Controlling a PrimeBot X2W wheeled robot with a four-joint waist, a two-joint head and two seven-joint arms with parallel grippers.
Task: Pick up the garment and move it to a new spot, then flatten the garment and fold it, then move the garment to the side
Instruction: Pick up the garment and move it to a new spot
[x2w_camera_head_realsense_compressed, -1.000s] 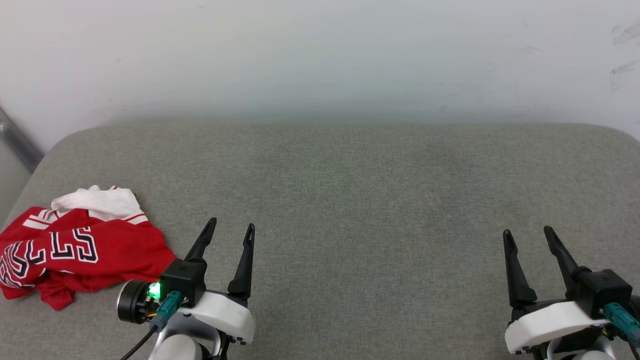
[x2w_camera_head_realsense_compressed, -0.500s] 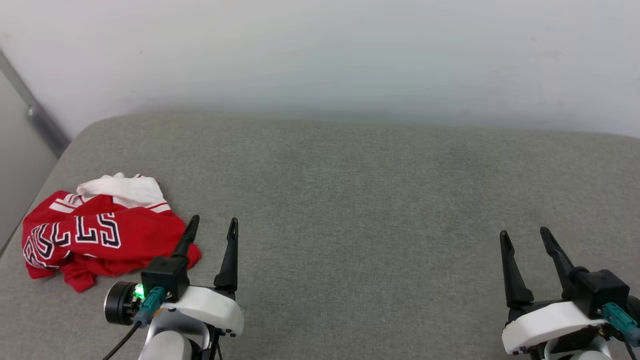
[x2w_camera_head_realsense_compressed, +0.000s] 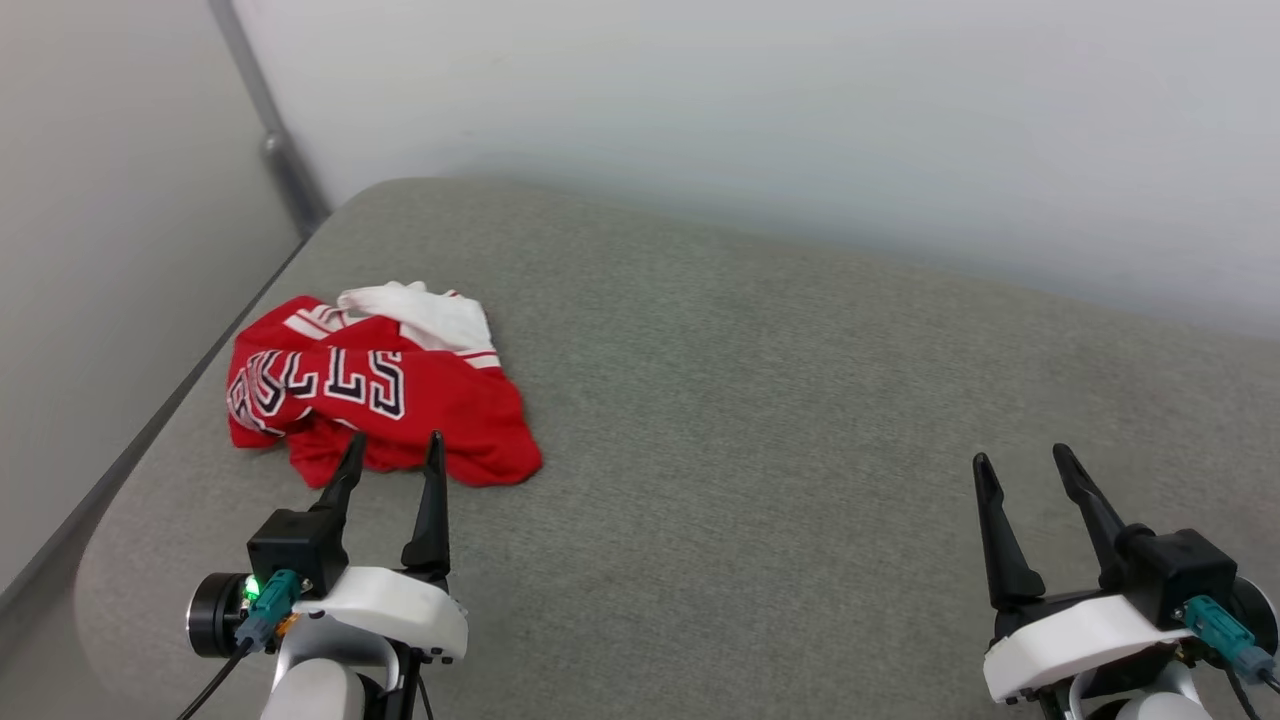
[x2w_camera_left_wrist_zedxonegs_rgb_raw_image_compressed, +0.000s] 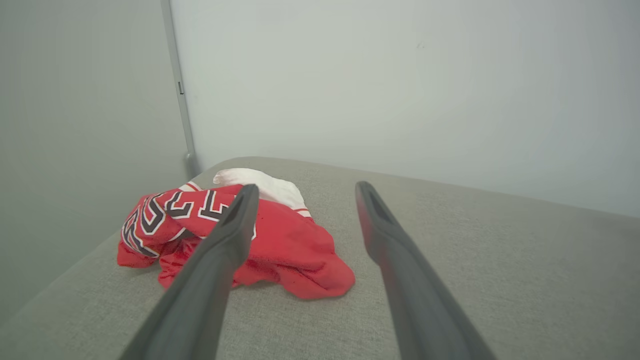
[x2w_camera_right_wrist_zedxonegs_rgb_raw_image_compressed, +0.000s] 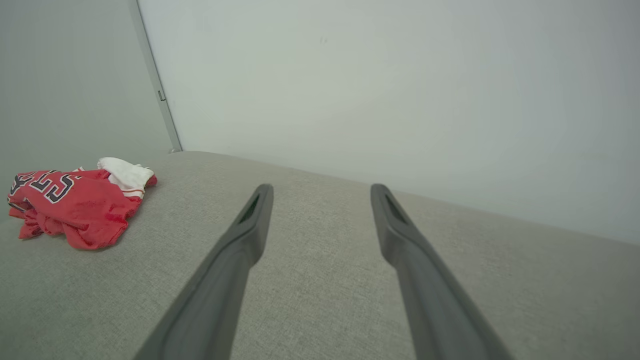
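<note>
The garment (x2w_camera_head_realsense_compressed: 375, 395) is a red shirt with a white sleeve and black white-edged letters, lying crumpled near the far left corner of the grey cushioned surface (x2w_camera_head_realsense_compressed: 760, 400). In the left wrist view the garment (x2w_camera_left_wrist_zedxonegs_rgb_raw_image_compressed: 280, 250) sits just beyond the fingertips, mostly behind the left finger. My left gripper (x2w_camera_head_realsense_compressed: 395, 450) is open and empty, tips just short of the garment's near edge. My right gripper (x2w_camera_head_realsense_compressed: 1022, 458) is open and empty at the lower right, far from the cloth. The garment (x2w_camera_right_wrist_zedxonegs_rgb_raw_image_compressed: 75, 200) shows at the far left of the right wrist view.
A pale wall (x2w_camera_head_realsense_compressed: 760, 120) rises behind the surface, and a grey panel (x2w_camera_head_realsense_compressed: 110, 220) with a metal post (x2w_camera_head_realsense_compressed: 270, 130) stands along its left edge. The surface's left rim (x2w_camera_head_realsense_compressed: 160, 420) runs close by the garment. Bare cushion stretches to the right.
The head camera has swung left, shifting the whole picture rightward and bringing the left panel into view. The left gripper now points at the garment's near edge. Both grippers stay open.
</note>
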